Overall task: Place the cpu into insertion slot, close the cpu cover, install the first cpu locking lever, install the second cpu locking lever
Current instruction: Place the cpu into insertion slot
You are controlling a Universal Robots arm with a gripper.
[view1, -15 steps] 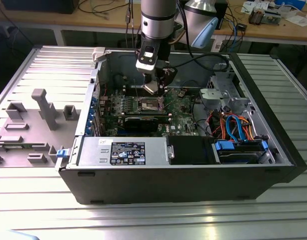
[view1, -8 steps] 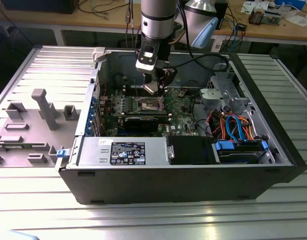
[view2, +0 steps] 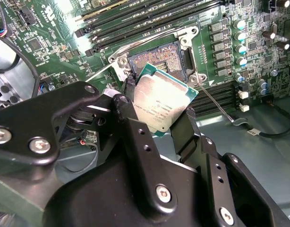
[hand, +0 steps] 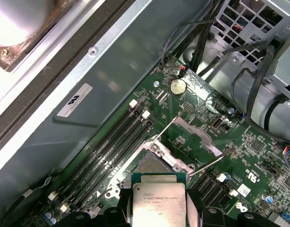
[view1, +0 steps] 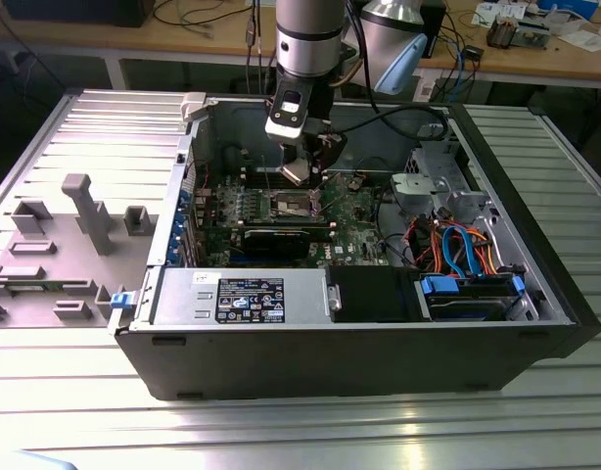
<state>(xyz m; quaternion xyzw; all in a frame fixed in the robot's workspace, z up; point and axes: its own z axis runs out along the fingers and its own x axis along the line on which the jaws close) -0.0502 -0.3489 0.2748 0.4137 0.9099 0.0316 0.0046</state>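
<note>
Silvery square cpu (view2: 161, 106) sits pinched between matte black fingers (view2: 185, 132) above the gold-tinged insertion slot (view2: 157, 54).

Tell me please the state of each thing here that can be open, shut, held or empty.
claw: shut on the cpu
cpu: held just over the slot, not yet in it
slot: uncovered, empty
cover: swung open
lever: released
case: open, side panel off
</note>
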